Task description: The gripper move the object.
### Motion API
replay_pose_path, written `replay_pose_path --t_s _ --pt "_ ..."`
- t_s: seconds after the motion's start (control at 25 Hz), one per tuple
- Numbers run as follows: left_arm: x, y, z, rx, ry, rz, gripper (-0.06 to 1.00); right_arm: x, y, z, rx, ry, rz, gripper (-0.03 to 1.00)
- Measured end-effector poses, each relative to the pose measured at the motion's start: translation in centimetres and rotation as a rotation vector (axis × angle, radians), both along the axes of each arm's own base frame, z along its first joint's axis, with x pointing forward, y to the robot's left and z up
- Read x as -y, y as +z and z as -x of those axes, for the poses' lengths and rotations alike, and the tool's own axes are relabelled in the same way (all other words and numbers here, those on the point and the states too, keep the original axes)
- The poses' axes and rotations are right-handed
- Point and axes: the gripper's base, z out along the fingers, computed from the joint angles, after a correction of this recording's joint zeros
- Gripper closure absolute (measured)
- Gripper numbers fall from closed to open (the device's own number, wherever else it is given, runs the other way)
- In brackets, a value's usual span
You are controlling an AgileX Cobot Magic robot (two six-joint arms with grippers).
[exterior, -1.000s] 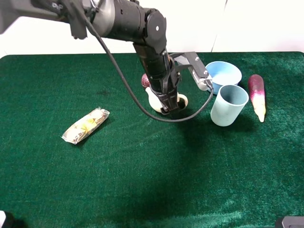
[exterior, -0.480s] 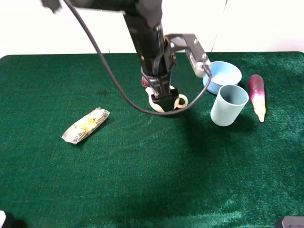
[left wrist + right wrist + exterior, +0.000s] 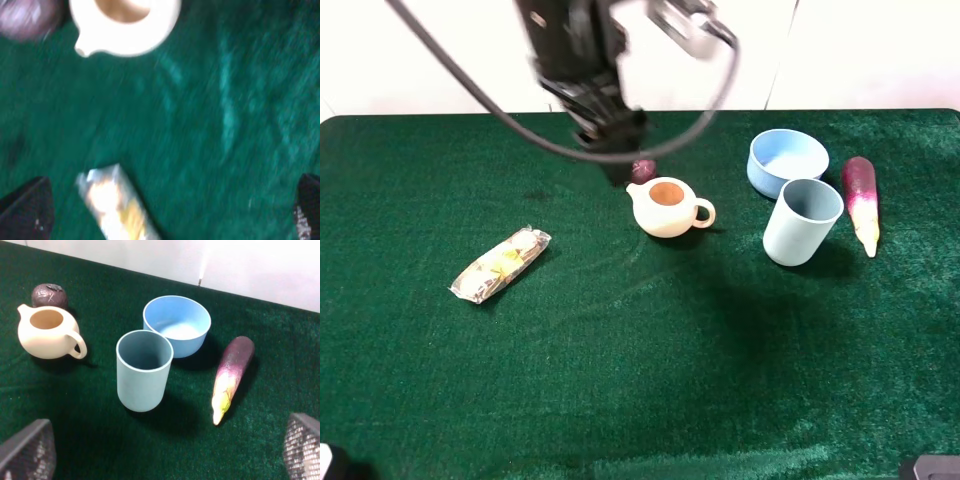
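Left of centre in the high view: a wrapped snack packet (image 3: 500, 264) on the green cloth (image 3: 620, 380), well clear of everything. Upper centre: the gripper (image 3: 610, 130), blurred, raised above the table, holding nothing, fingers spread wide in the left wrist view. Just below it, centre frame: the object (image 3: 668, 207), a cream teapot, upright on the cloth, spout left, handle right, a dark red ball (image 3: 642, 169) just behind. Further right: pale blue cup (image 3: 802, 220), blue bowl (image 3: 787, 162), purple vegetable (image 3: 860, 200). Right gripper (image 3: 165, 460): fingers apart, empty. Likely hazards: clipping the ball on a fresh descent, rolling it against the teapot; pinching the loop handle and tipping the pot toward the cup.
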Motion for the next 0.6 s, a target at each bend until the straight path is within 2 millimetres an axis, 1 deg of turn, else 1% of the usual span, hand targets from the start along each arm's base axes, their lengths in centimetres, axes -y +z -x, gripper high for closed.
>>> replay_pose_path --t_s 0.08,0.24,0.44,0.6 --pt "-0.9 1.4 0.2 0.054 0.042 -0.009 -0.01 0.0 0.0 0.0 0.0 0.001 -0.001 0.27" --pt "-2.9 3.6 1.5 0.123 0.141 -0.01 -0.01 0.0 0.0 0.0 0.0 0.001 -0.001 0.27" --pt "-5.9 5.9 4.5 0.178 0.226 0.016 -0.01 0.0 0.0 0.0 0.0 0.001 -0.001 0.27" --pt "-8.9 6.9 7.3 0.217 0.299 0.025 -0.01 0.0 0.0 0.0 0.0 0.001 -0.001 0.27"
